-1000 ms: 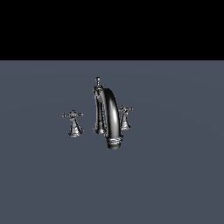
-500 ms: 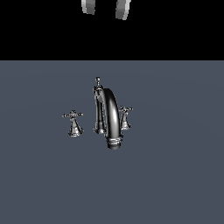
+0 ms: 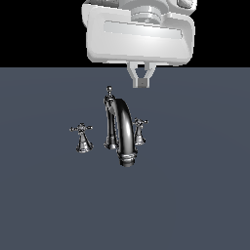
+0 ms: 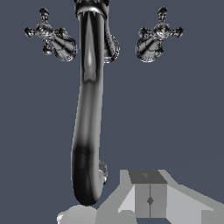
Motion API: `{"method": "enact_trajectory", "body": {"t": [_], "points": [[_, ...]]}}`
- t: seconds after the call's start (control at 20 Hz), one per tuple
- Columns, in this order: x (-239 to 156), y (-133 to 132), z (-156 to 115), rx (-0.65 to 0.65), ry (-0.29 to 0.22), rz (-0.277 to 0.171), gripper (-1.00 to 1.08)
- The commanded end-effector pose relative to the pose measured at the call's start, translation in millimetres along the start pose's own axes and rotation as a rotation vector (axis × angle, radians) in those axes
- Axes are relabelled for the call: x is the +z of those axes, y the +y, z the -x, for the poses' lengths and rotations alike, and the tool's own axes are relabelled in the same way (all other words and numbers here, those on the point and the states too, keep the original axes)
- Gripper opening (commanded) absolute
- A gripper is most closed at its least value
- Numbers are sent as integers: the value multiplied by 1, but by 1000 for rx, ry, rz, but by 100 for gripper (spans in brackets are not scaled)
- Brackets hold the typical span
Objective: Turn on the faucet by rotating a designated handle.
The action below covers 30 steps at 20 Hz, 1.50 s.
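Claw (image 3: 141, 80) fingers pressed together, holding nothing, above one chrome faucet (image 3: 121, 128) on the bench (image 3: 195, 195): one arched spout, two cross handles, one finial knob (image 3: 109, 90).

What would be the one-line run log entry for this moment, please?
phase: approach | gripper: above faucet, jaws closed, holding nothing | handles: untouched | contact: none
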State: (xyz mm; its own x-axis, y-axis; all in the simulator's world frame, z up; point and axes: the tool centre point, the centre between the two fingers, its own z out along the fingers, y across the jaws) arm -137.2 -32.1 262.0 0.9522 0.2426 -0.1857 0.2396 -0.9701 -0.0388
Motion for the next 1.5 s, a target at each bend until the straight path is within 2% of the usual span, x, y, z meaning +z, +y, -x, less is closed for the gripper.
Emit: {"method": "enact_trajectory", "body": {"t": [0.0, 0.05, 0.1, 0.15, 0.2, 0.25, 0.3, 0.35, 0.4, 0.45, 0.5, 0.55, 0.6, 0.65, 0.7, 0.75, 0.8, 0.85, 0.9, 0.95, 1.0, 1.05, 1.1, 1.15, 1.25, 1.3, 1.35, 1.4, 1.45], "points": [[6, 13, -29, 4, 43, 3, -73], [6, 15, -28, 8, 44, 1, -73], [14, 8, -44, -10, 62, -15, -67], [30, -7, -54, -40, 58, -33, -61], [45, 7, -55, 53, 63, -67, -67], [55, 33, -57, 103, 77, -80, -42], [63, 27, -70, 92, 87, -80, -31], [51, 30, -100, 92, 153, -86, 2], [65, 72, -92, 191, 164, -97, -19], [65, 83, -87, 213, 167, -99, -19], [83, 91, -86, 272, 145, -99, -9], [100, 96, -87, 367, 150, -127, 8], [102, 111, -79, 398, 152, -137, 8], [91, 74, -125, 339, 197, -122, -16], [128, 94, -99, 425, 146, -133, -14], [129, 95, -99, 428, 144, -134, -14], [119, 81, -130, 370, 179, -95, -69], [145, 53, -135, 405, 153, -135, -5], [145, 62, -151, 364, 177, -54, 62], [154, 70, -191, 461, 196, -65, -83], [151, 111, -159, 559, 216, -76, -83], [150, 153, -152, 656, 241, -80, -43], [143, 191, -124, 737, 261, -83, -43], [145, 198, -121, 784, 268, -91, -68], [145, 217, -120, 941, 309, -131, -64], [144, 234, -115, 968, 321, -101, 90], [143, 149, -165, 870, 319, -126, 95], [140, 101, -194, 773, 317, -151, 95], [139, 121, -209, 675, 341, -139, 96]]}}
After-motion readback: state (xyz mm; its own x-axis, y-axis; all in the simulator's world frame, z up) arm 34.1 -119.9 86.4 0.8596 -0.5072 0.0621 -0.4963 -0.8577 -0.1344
